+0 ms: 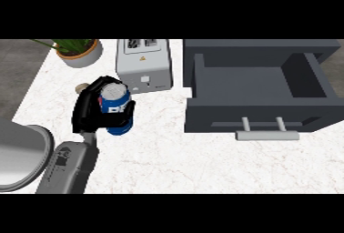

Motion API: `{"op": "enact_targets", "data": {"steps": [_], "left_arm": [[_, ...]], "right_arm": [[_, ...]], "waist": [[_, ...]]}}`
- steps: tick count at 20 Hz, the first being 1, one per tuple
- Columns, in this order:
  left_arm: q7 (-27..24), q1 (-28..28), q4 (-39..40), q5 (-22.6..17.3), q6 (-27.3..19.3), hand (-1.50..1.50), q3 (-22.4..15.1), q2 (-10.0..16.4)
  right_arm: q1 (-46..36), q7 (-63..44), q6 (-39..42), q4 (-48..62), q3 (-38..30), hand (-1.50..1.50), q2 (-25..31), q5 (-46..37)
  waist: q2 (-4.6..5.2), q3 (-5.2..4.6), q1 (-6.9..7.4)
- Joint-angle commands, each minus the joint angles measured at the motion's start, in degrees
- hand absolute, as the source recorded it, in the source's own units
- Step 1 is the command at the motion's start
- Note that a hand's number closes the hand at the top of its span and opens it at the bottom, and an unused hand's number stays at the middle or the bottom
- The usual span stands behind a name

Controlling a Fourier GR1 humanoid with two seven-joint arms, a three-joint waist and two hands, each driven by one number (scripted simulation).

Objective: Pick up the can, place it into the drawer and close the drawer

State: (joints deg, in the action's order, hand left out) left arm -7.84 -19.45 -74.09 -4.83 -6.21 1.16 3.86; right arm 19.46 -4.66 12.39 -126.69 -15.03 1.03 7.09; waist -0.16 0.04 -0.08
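- Marble-patterned white counter [201, 159] with faint veining, smooth and flat from edge to edge.
- There's the can [115, 108]: a cylinder with a blue body, a dull silver lid and a white and red label on its side. It's at the left of the counter, just in front of the toaster.
- The left hand [86, 109], glossy black, is wrapped round that can. The palm sits against the can's left side.
- The fingers [98, 83] curl over beside the lid and down the far side, closed on the can. Its blue base pokes out below them.
- Whether the can's base touches the counter, I can't tell from up here.
- A matte grey forearm [67, 166], boxy with rounded edges, comes in from the lower left.
- The toaster [143, 63] is a brushed-metal box with two slots on top, just beyond the can.
- A pale round pot [82, 54] with thin green leaves sits at the far left corner.
- Over on the right is the drawer [259, 111], a dark grey square-walled box pulled open, well apart from the can.
- Its handle [266, 134] is a light grey bar on two posts.
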Motion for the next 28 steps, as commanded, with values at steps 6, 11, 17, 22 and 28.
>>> {"op": "enact_targets", "data": {"steps": [6, 11, 17, 22, 28], "left_arm": [[14.8, -12.4, -4.6, 3.3, -4.5, 1.50, -3.4, -2.6], [20.4, -16.4, -7.5, 5.9, -10.5, 1.50, -10.0, -3.8], [22.2, -27.4, -1.4, 5.6, -16.5, 1.50, -13.1, -3.8], [25.2, -39.7, 7.2, 3.8, -18.1, 1.50, -10.0, -3.9], [23.4, -49.3, 18.8, -0.8, -22.0, 1.50, -12.3, -3.9]], "right_arm": [[-3.7, -1.5, -0.3, 1.1, -2.1, -1.50, 1.1, 0.9], [-4.0, 2.3, 0.2, 5.3, -1.3, -1.50, 0.2, -1.0], [-1.5, 0.9, 2.0, 1.9, -4.3, -1.50, 2.1, 2.0], [-0.3, -1.1, 0.4, -1.1, -0.7, -1.50, -0.6, -0.1], [-4.0, -1.8, 1.0, 2.1, -4.0, -1.50, 2.4, 2.3]], "waist": [[0.16, -0.02, -0.32], [0.12, 0.00, -0.31], [0.16, -0.02, -0.87], [0.23, -0.02, -1.08], [0.37, 0.01, -1.59]]}}
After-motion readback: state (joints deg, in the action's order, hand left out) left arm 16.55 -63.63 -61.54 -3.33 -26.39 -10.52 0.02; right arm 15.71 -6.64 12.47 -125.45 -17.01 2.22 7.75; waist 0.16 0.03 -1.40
